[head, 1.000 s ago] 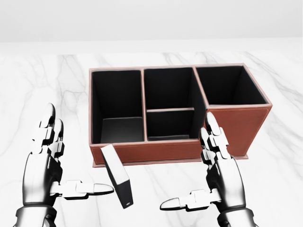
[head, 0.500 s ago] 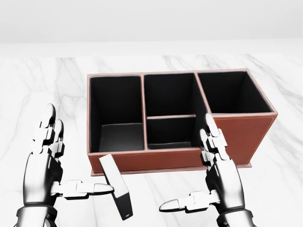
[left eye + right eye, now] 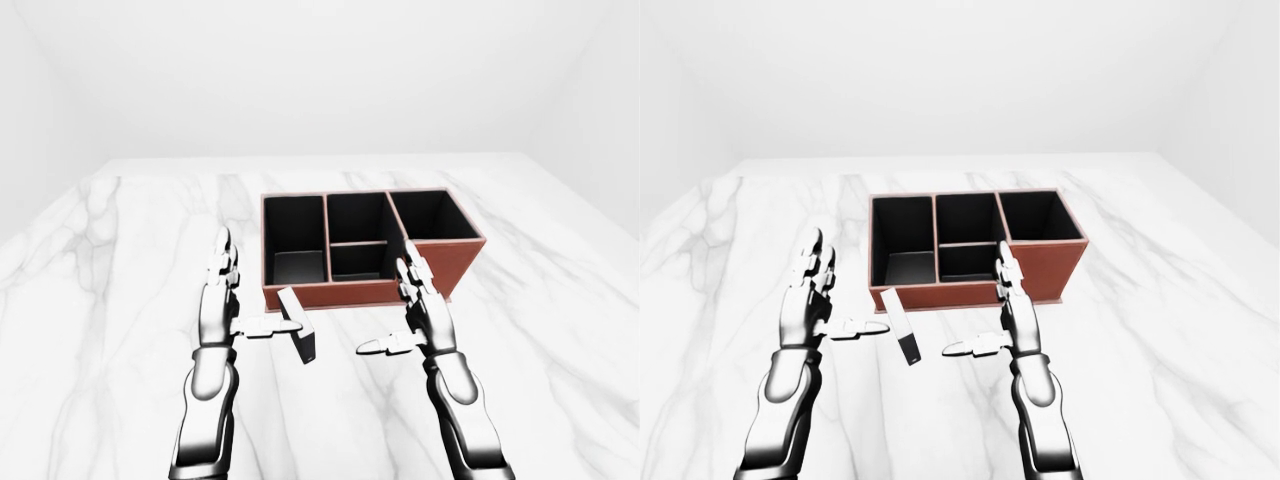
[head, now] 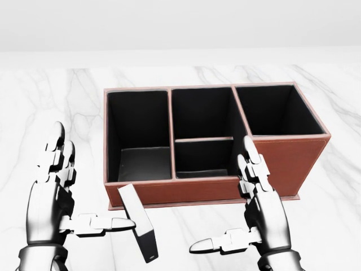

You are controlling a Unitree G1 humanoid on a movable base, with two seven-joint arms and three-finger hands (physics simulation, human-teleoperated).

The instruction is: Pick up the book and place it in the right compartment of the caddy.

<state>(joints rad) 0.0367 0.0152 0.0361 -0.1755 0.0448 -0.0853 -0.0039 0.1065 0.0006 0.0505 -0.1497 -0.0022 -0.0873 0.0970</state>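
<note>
The book (image 4: 138,223), black with a white page edge, stands tilted on the marble table just below the caddy's near wall in the head view. The brown caddy (image 4: 186,191) has black insides: a left compartment, a split middle one and the right compartment (image 4: 276,110), all without contents. My left hand (image 4: 90,189) is open to the left of the book, its thumb tip at the book's side. My right hand (image 4: 225,200) is open to the right of the book, apart from it, its fingers in front of the caddy's wall.
The white marble table (image 3: 120,260) spreads wide around the caddy on all sides. A plain white wall rises beyond its far edge. Nothing else stands on the table.
The picture shifted slightly a second ago: the caddy and book now sit a little lower in the head view. Both hands stay open and have hardly moved.
</note>
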